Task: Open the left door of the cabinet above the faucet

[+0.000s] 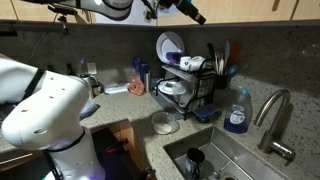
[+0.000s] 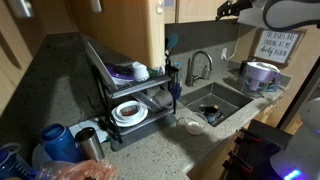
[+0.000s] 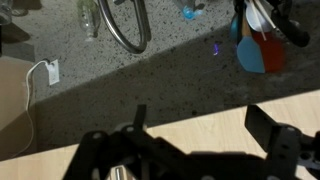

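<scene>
The tan wooden cabinet (image 1: 291, 8) runs along the top of both exterior views (image 2: 196, 10). In the wrist view a flat tan door panel (image 3: 200, 128) fills the lower part, and its edge lies between my fingers. My gripper (image 3: 195, 108) is open and holds nothing. It sits high up by the cabinet in both exterior views (image 1: 190, 12) (image 2: 226, 8). The steel gooseneck faucet (image 1: 272, 110) stands below by the sink and also shows in the other views (image 2: 197, 66) (image 3: 130, 28). I cannot tell which door of the pair is under my fingers.
A black dish rack (image 1: 186, 88) (image 2: 130, 95) with plates and bowls stands on the speckled counter. A blue soap bottle (image 1: 237, 112) stands next to the faucet. The steel sink (image 1: 240, 165) (image 2: 225, 92) holds dishes. A mug (image 2: 260, 75) stands in the sink.
</scene>
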Controlling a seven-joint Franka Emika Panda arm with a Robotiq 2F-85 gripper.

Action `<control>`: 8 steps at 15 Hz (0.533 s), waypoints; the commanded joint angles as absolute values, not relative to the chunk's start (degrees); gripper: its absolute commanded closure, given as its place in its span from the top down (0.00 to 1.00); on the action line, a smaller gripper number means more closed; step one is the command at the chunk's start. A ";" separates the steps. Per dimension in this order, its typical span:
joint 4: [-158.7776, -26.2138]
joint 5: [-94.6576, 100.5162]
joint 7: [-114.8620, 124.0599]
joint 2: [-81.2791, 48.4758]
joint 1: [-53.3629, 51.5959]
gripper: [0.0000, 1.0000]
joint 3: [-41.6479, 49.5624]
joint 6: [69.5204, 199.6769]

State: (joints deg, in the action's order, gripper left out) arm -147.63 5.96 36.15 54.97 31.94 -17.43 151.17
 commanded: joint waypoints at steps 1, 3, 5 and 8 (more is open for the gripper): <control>-147.14 8.40 36.04 54.40 33.93 1.00 -16.60 154.90; -146.86 8.58 34.81 53.34 34.23 1.00 -16.08 156.91; -147.05 8.58 33.47 52.92 33.74 1.00 -16.08 157.29; -147.52 7.59 34.03 53.75 33.52 1.00 -16.34 155.78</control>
